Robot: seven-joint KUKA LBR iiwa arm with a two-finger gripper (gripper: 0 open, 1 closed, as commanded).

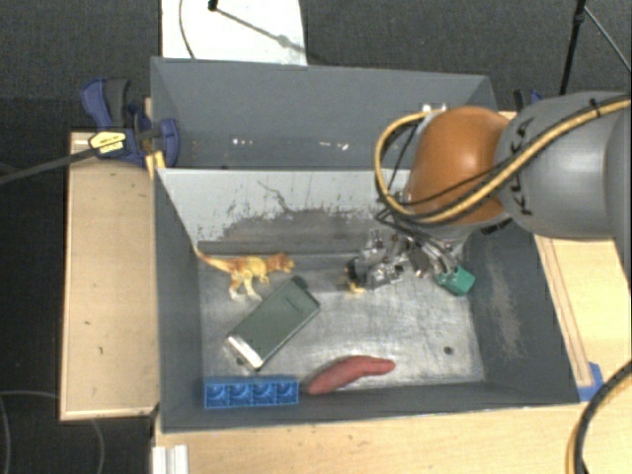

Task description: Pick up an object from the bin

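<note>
My gripper (379,266) hangs low over the back right part of the bin floor, under the arm's orange cover. A small yellow and black thing (352,283) lies right at its left side, touching or nearly touching it. A green block (457,282) sits just to the gripper's right, near the bin's right slope. Whether anything is held cannot be made out.
A yellow toy dinosaur (249,266) stands at the back left. A dark green flat box with a white end (276,320) lies aslant in the middle left. A red oblong thing (351,371) and a blue studded brick (252,393) lie along the front wall.
</note>
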